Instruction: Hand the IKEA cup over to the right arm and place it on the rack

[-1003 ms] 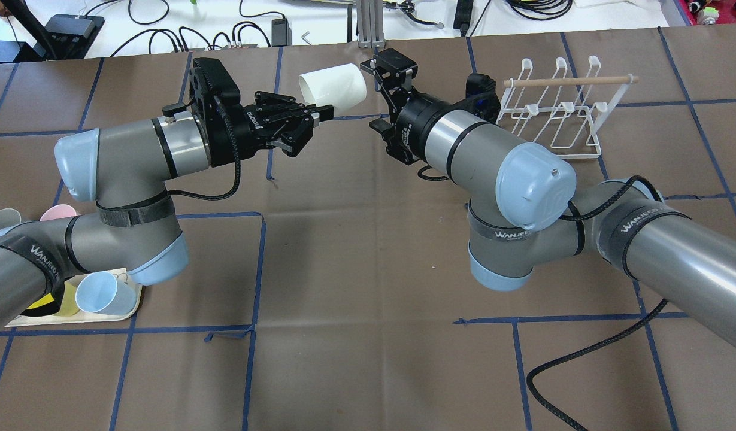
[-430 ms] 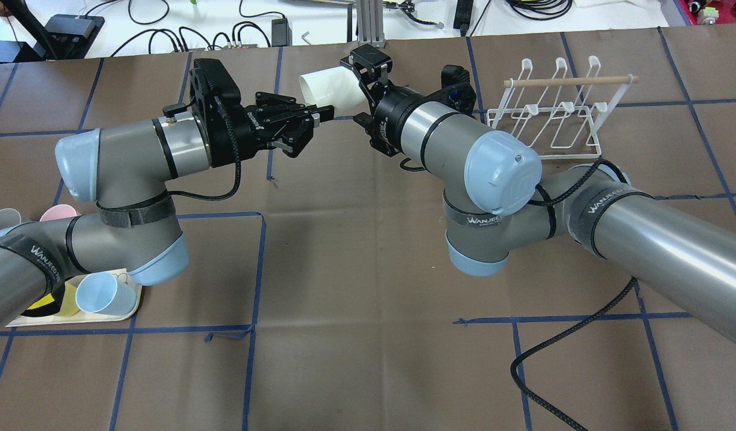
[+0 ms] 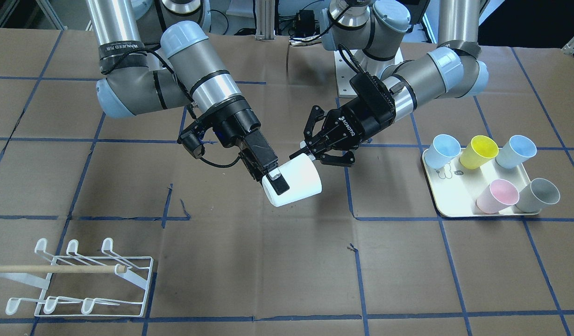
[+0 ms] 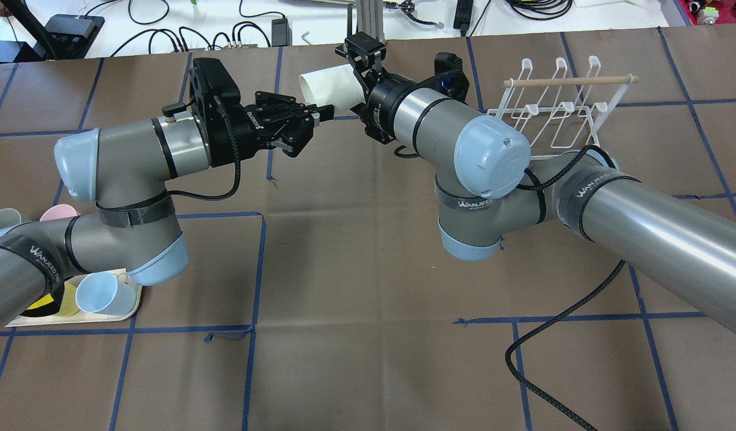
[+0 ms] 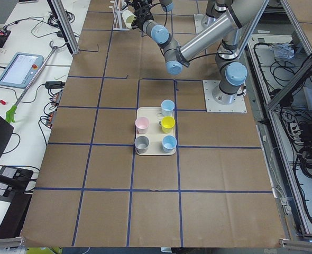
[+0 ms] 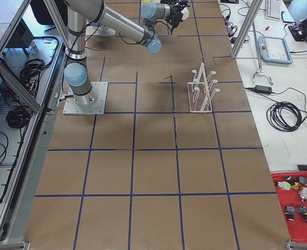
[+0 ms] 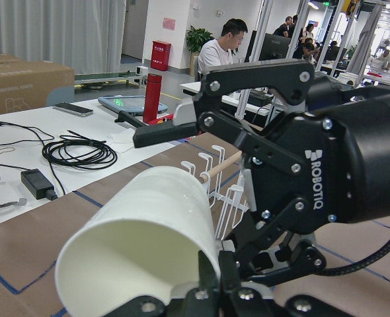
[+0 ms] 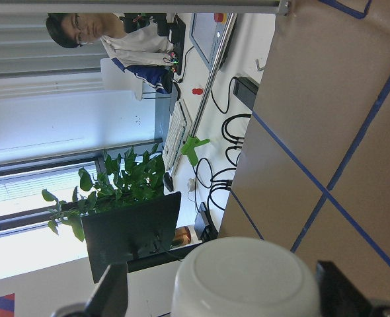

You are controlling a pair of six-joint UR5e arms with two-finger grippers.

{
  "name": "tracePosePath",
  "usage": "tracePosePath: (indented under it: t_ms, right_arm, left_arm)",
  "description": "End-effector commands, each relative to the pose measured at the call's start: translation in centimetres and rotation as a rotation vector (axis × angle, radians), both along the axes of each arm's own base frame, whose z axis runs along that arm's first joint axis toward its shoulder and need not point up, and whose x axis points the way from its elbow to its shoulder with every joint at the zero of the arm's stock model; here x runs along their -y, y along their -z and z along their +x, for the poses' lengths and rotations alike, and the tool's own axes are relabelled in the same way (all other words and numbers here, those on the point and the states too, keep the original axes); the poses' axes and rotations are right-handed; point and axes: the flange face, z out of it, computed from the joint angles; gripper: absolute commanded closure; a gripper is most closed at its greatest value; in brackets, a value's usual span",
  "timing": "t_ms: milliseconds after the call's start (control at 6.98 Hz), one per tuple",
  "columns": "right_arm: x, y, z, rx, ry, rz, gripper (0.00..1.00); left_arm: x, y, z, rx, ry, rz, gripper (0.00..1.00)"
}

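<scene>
The white IKEA cup (image 3: 298,179) (image 4: 330,87) hangs tilted above the table's far middle. My left gripper (image 3: 303,153) (image 4: 321,114) is shut on its rim; the left wrist view shows the cup (image 7: 142,231) open end toward the camera. The right arm (image 4: 427,117) reaches in from the other side. Its gripper (image 3: 275,179) is open and straddles the cup's base. In the right wrist view one slim finger shows on each side of the cup (image 8: 244,277). The white wire rack (image 4: 553,114) (image 3: 76,280) stands at the far right.
A cream tray (image 3: 448,205) with several coloured cups sits on my left, partly under the left arm (image 4: 122,155) in the overhead view. A black cable (image 4: 553,353) loops over the near right of the table. People sit beyond the table's far edge.
The right arm has swung left toward the cup, and its open fingers now sit around the cup's base. The left arm and the cup have stayed put.
</scene>
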Motion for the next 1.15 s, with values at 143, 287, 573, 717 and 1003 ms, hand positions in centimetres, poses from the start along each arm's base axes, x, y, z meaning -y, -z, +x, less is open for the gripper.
tracePosePath:
  t_ms: [143, 287, 573, 717, 1003]
  right_arm:
    - [0.89, 0.44, 0.62, -0.002, -0.004, 0.001, 0.02]
    - [0.72, 0.51, 0.85, -0.002, -0.008, 0.003, 0.05]
    - [0.7, 0.67, 1.0, -0.005, -0.016, 0.016, 0.23]
    - [0.65, 0.58, 1.03, -0.003, -0.02, 0.015, 0.28]
    - [0.61, 0.49, 1.03, -0.002, -0.022, 0.014, 0.45]
  left_arm:
    - [-0.03, -0.13, 0.0, -0.003, -0.002, 0.004, 0.96]
    - [-0.03, -0.13, 0.0, -0.004, -0.003, 0.005, 0.96]
    - [-0.09, -0.14, -0.01, -0.004, -0.003, 0.005, 0.96]
    - [-0.06, -0.2, -0.01, -0.004, -0.003, 0.004, 0.96]
    - [-0.12, -0.34, -0.01, -0.003, -0.003, 0.001, 0.9]
